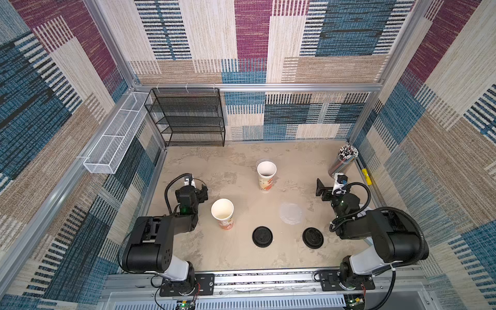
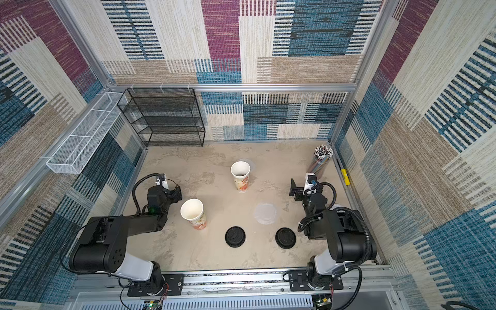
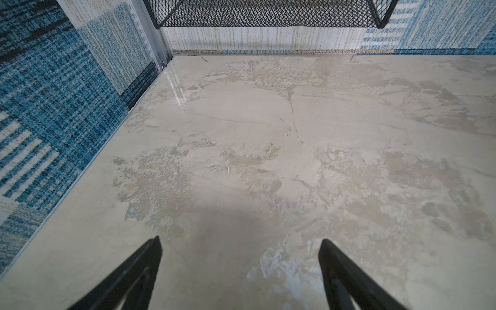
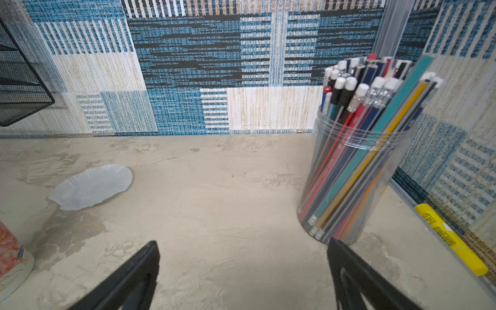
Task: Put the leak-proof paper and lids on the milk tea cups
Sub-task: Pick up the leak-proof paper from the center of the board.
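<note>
Two milk tea cups stand upright and uncovered in both top views: the far cup (image 1: 266, 174) (image 2: 240, 174) and the near cup (image 1: 222, 213) (image 2: 192, 213). One leak-proof paper (image 1: 291, 213) (image 2: 265, 213) lies flat on the table between the cups and my right arm. A second paper (image 2: 251, 164) (image 4: 91, 186) lies just behind the far cup, whose base (image 4: 10, 257) shows in the right wrist view. My left gripper (image 1: 202, 192) (image 3: 240, 241) is open over bare table, left of the near cup. My right gripper (image 1: 322, 190) (image 4: 241, 244) is open and empty.
Two black domed lids (image 1: 262, 236) (image 1: 312, 237) lie near the front. A clear holder of pencil-like sticks (image 1: 345, 161) (image 4: 354, 166) stands at the back right, close to my right gripper. A black mesh rack (image 1: 188, 118) and a white mesh basket (image 1: 115, 137) sit at the back left. A yellow tag (image 4: 451, 239) lies along the right wall.
</note>
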Controlling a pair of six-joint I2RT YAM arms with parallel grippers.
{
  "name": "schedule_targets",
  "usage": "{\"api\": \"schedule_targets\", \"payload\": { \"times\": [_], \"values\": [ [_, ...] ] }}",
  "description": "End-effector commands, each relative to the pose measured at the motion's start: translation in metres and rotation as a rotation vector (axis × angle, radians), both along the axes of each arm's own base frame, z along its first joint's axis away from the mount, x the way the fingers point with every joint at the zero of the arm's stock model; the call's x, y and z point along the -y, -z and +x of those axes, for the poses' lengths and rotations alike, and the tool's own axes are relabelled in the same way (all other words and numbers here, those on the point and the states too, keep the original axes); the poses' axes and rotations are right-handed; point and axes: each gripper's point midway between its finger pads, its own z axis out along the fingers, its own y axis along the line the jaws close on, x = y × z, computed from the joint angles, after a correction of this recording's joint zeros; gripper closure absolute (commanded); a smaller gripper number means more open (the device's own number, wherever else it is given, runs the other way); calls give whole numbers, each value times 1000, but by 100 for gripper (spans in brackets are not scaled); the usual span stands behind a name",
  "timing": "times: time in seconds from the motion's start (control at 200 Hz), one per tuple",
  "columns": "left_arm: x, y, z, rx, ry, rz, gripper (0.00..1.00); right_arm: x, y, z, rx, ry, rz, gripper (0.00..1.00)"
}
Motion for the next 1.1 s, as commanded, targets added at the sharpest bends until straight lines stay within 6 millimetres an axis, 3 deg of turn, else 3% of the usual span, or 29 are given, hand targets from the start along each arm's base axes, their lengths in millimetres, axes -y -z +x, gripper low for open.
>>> {"api": "schedule_targets", "payload": {
  "times": [0.0, 1.092],
  "values": [
    [-2, -5, 2, 20, -17, -4, 6, -2, -8, 0, 31, -12, -8, 0],
    [-3, -5, 2, 22, -18, -4, 4, -2, -10, 0, 36, -11, -8, 0]
  ]
}}
